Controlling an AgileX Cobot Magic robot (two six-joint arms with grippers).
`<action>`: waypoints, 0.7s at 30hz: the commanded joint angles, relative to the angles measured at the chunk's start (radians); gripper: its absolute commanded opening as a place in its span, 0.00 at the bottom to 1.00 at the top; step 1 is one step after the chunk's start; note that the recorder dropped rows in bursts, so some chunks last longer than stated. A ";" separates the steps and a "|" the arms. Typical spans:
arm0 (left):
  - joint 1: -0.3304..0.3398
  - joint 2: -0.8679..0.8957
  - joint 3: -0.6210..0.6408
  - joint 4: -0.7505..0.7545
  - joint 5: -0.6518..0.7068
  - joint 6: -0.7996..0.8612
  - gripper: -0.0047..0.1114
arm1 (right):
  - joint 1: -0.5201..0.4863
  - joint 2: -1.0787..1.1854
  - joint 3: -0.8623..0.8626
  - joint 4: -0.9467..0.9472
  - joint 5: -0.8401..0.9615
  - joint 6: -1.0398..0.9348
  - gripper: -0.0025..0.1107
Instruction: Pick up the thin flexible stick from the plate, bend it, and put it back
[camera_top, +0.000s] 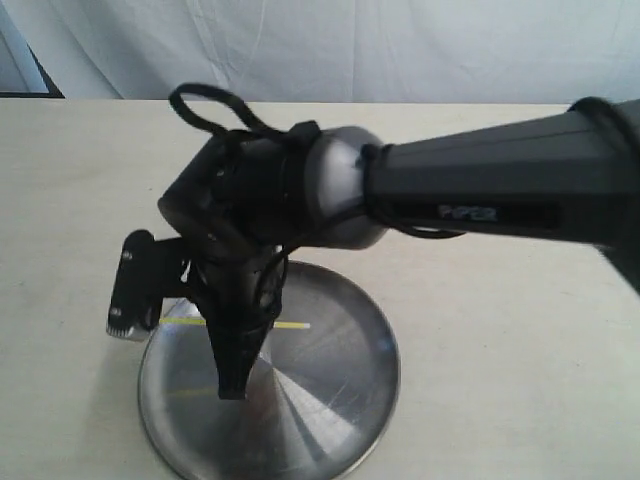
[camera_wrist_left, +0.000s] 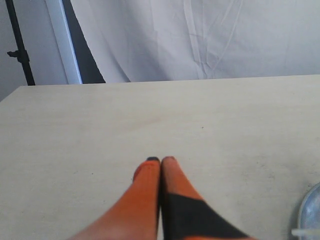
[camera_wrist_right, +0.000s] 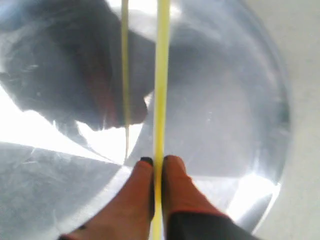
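The thin yellow stick lies level, slightly above the round silver plate, and its faint reflection shows in the metal. My right gripper reaches across from the right and points down over the plate's left half. In the right wrist view this gripper is shut on the stick, which runs straight between the orange fingers above the plate. My left gripper is shut and empty over bare table. The plate's rim shows only at that view's corner. The left gripper is not seen in the exterior view.
The pale wooden table stretches around the plate, which sits near its front edge. A white cloth backdrop hangs behind. The right arm's dark body and its wrist camera hide part of the plate and stick.
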 joint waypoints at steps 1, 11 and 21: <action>0.001 -0.007 0.000 0.000 -0.007 0.002 0.04 | -0.004 -0.102 0.000 -0.022 0.030 0.100 0.01; 0.001 -0.007 0.000 0.000 -0.007 0.002 0.04 | -0.004 -0.429 0.286 0.134 -0.026 0.200 0.01; 0.001 -0.007 -0.002 -0.724 -0.609 -0.306 0.04 | -0.004 -0.874 0.743 0.168 -0.379 0.531 0.01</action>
